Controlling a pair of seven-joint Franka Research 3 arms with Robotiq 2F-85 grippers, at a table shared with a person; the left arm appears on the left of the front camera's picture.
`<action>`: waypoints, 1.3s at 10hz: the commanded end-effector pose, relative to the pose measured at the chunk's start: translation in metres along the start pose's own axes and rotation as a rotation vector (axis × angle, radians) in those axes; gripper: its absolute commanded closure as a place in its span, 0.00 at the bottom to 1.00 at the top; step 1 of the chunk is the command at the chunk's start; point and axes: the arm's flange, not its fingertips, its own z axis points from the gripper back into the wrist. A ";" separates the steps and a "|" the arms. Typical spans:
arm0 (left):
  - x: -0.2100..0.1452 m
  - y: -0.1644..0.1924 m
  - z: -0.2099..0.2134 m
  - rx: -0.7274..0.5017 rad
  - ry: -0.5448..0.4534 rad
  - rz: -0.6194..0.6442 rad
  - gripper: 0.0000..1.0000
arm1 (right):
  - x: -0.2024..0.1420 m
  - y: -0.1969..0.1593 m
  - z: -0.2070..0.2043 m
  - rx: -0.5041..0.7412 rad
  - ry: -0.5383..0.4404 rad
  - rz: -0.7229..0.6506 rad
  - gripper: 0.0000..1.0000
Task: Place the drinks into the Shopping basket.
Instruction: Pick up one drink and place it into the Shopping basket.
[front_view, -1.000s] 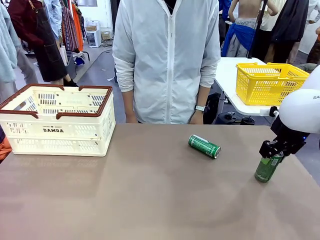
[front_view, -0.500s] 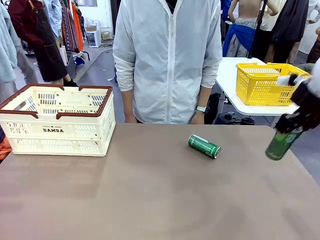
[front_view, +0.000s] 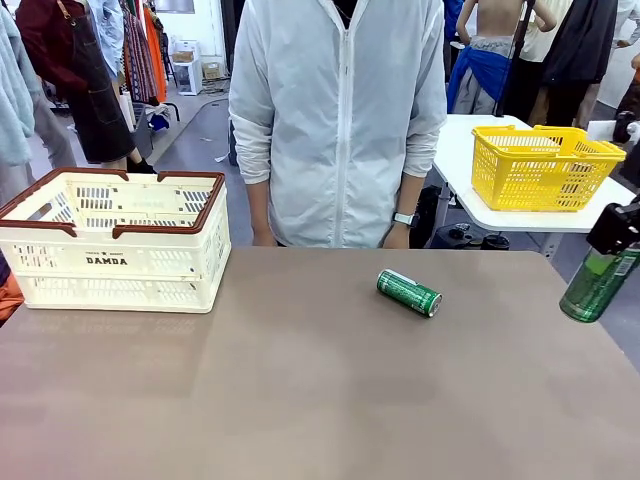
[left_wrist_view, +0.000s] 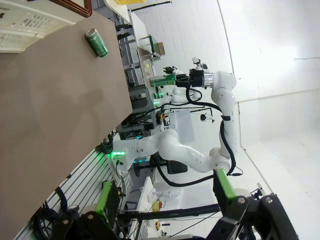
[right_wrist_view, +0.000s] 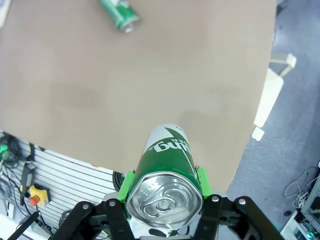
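A green drink can (front_view: 597, 285) hangs tilted in the air past the table's right edge, with my right gripper (front_view: 617, 240) shut on its top end. In the right wrist view the same can (right_wrist_view: 167, 170) sits between the green pads (right_wrist_view: 129, 182), high above the table. A second green can (front_view: 409, 293) lies on its side right of the table's middle; the right wrist view has it at the top (right_wrist_view: 120, 15). The cream Shopping basket (front_view: 115, 235) with a brown rim stands at the far left. My left gripper (left_wrist_view: 165, 200) is open and holds nothing, off the table's near side.
A person in a white jacket (front_view: 335, 120) stands at the far edge, hands down behind the table. A yellow mesh basket (front_view: 545, 165) rests on a white side table at the back right. The brown tabletop (front_view: 300, 380) stretches between the basket and the lying can.
My right gripper has lifted the green can off the table and carried it up and to the right, beyond the table's edge. The lying can and the basket stayed put.
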 end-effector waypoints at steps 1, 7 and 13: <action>0.000 -0.004 -0.001 -0.012 -0.013 0.007 0.00 | -0.004 0.002 0.007 -0.002 -0.005 0.003 1.00; 0.000 -0.004 -0.001 -0.012 -0.013 0.007 0.00 | 0.064 0.258 -0.026 -0.034 -0.144 -0.058 1.00; 0.000 -0.004 -0.001 -0.012 -0.013 0.007 0.00 | 0.095 0.477 -0.152 0.091 -0.007 0.207 1.00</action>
